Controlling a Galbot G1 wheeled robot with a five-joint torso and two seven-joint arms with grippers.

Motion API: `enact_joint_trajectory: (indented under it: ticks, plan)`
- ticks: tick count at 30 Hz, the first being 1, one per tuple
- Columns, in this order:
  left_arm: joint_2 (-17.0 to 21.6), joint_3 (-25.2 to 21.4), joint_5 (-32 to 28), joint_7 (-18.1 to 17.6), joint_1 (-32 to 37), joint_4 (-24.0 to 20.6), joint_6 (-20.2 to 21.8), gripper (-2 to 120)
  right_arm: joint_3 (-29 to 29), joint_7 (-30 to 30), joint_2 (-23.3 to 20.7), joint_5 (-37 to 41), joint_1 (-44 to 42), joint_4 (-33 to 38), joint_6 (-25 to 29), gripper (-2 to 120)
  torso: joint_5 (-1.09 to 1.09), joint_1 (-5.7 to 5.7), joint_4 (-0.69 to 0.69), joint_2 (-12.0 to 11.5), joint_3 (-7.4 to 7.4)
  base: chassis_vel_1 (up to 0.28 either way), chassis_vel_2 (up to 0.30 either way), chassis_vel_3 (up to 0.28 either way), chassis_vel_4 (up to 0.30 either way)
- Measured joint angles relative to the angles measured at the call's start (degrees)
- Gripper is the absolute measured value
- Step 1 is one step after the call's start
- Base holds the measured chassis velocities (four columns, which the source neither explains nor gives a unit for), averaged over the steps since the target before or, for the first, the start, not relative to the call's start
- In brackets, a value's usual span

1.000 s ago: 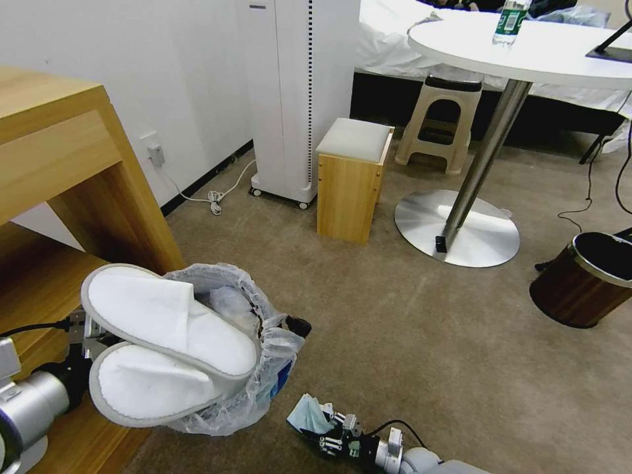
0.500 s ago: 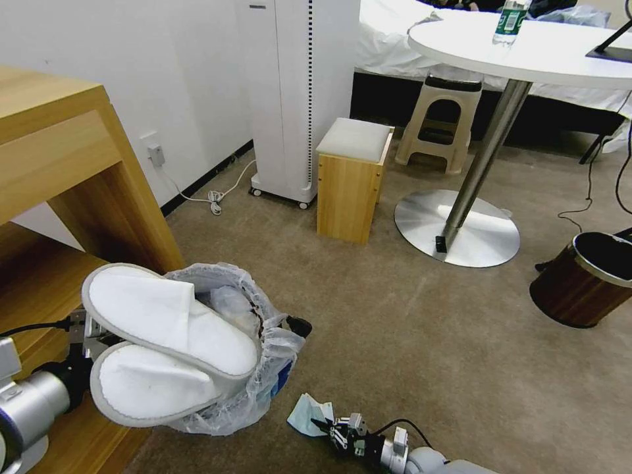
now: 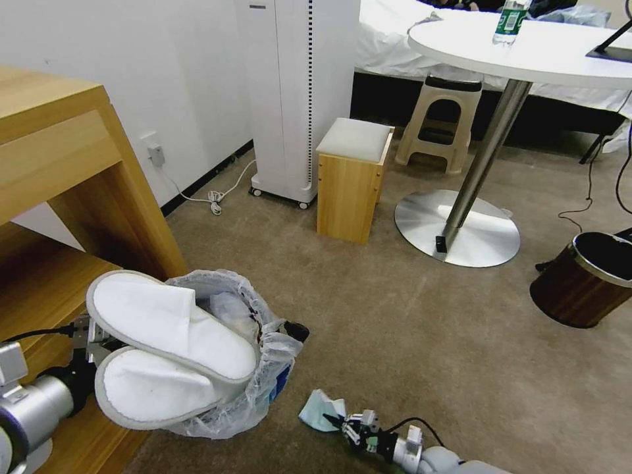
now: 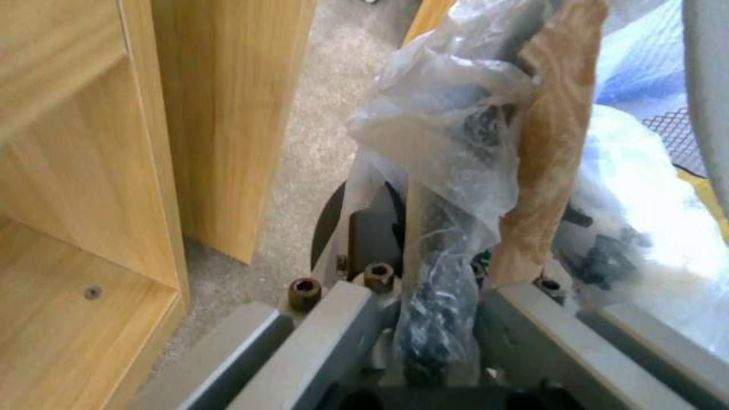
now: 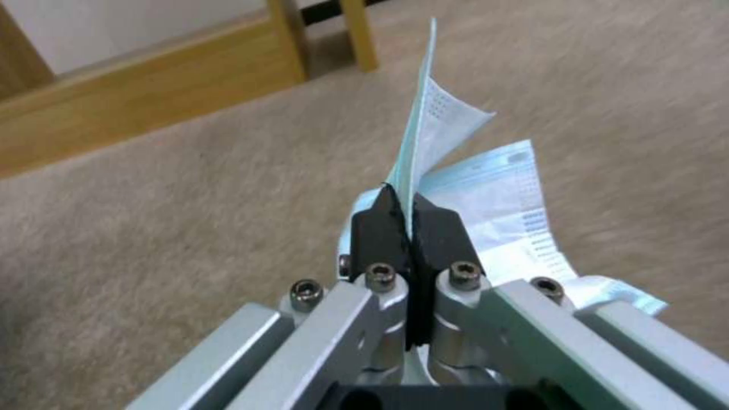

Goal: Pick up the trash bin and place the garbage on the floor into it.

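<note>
The right gripper (image 3: 347, 424) is low at the near edge of the scene, just above the beige carpet (image 3: 408, 329), with its black fingertips (image 5: 389, 225) pressed together on a fold of the light-blue mask (image 3: 320, 409). In the right wrist view the mask (image 5: 455, 188) rises as a thin sheet straight out from between the closed tips, and the rest of it spreads on the far side of the gripper (image 5: 409, 219), towards the carpet (image 5: 190, 216). In the head view the mask sticks out left and far of the fingertips, near the foot of the trash bin.

The trash bin (image 3: 263, 368) sits at the near left, just right of the wooden shelf unit (image 3: 59, 178), its rim wrapped in a crinkly clear plastic bag (image 3: 276, 345). Two white slippers (image 3: 164, 355) lie stacked across its mouth, overhanging the left side. The left gripper (image 3: 89, 336) is at the bin's left edge, mostly hidden behind the slippers; in the left wrist view its fingers (image 4: 425, 319) are clamped narrow on the bag-covered rim (image 4: 448, 171) of the bin, beside the shelf unit's wooden panel (image 4: 220, 125).

Farther off stand a white floor appliance (image 3: 296, 99), a small wooden stool (image 3: 352, 178), a round white table (image 3: 526, 49), and a brown metal-rimmed bin (image 3: 586, 280) at the right.
</note>
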Motion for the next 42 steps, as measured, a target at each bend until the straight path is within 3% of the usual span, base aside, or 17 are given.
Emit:
enact_joint_trajectory:
  ticks: [11,19,26,33,42]
  plan:
    - [0.49,4.76,4.83,2.0,0.23,1.77,0.1,0,4.57,3.37,-8.76,-1.21,1.72,13.08,0.06,0,0.01,0.0,0.01,0.0,0.0,0.0,0.0,0.0,0.0]
    - [1.6,6.67,5.8,2.43,0.18,3.35,0.28,0,7.37,5.81,-12.31,-2.0,2.98,21.33,0.06,0,0.01,0.0,0.01,0.0,0.0,0.0,0.0,0.0,0.0]
    - [2.85,7.61,6.53,3.16,0.07,4.35,0.34,0,7.59,12.09,-15.52,-4.41,6.95,31.28,0.06,0,0.02,0.0,0.02,0.0,0.0,0.0,0.0,0.0,0.0]
    - [3.44,8.39,7.21,3.55,-0.2,5.05,0.33,0,7.99,17.44,-18.45,-6.35,10.47,37.53,0.03,0,-0.01,0.0,0.02,0.0,0.0,0.0,0.0,0.0,0.0]
    - [3.56,9.82,8.53,3.7,-0.19,5.54,0.32,0,9.64,18.99,-21.44,-7.18,11.41,42.02,-0.05,0,0.01,0.0,0.01,0.0,0.0,0.0,0.0,0.0,0.0]
